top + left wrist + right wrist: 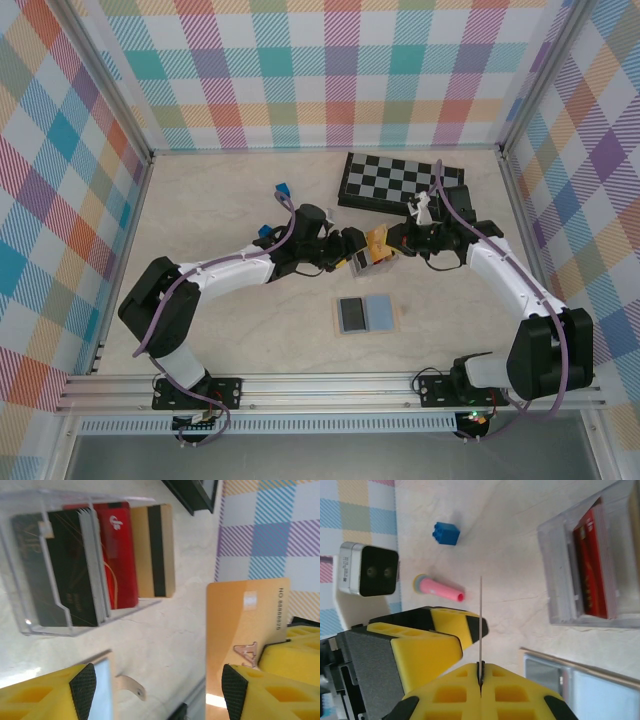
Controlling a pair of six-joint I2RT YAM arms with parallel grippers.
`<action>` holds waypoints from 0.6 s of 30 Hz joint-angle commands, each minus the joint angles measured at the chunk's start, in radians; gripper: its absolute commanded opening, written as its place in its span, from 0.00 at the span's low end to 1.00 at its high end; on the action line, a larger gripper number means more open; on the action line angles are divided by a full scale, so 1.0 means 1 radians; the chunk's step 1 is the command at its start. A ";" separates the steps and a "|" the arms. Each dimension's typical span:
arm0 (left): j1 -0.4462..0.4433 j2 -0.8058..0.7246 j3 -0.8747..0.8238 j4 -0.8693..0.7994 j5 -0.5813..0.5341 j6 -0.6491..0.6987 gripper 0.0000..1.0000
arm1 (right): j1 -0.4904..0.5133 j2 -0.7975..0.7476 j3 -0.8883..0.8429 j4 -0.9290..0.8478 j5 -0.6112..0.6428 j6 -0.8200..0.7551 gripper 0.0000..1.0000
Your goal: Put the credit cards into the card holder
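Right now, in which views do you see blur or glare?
Top external view: even light, sharp, faint shadows. Left wrist view: near yellow fingers soft, white glare on the clear case. Right wrist view: the clamped card crisp, the case soft.

Before you, the card holder (365,313) lies open on the counter (220,200). Just behind it sits a case (25,615) with credit cards (117,555) inside. A board (400,182) lies farther back, right.
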 commanded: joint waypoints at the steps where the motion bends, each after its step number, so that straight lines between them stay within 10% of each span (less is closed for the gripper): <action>1: 0.014 -0.004 -0.009 0.182 0.087 -0.069 0.67 | -0.008 -0.028 -0.028 0.112 -0.113 0.076 0.05; 18: 0.021 -0.028 -0.077 0.316 0.104 -0.134 0.09 | -0.019 -0.002 -0.085 0.166 -0.148 0.137 0.10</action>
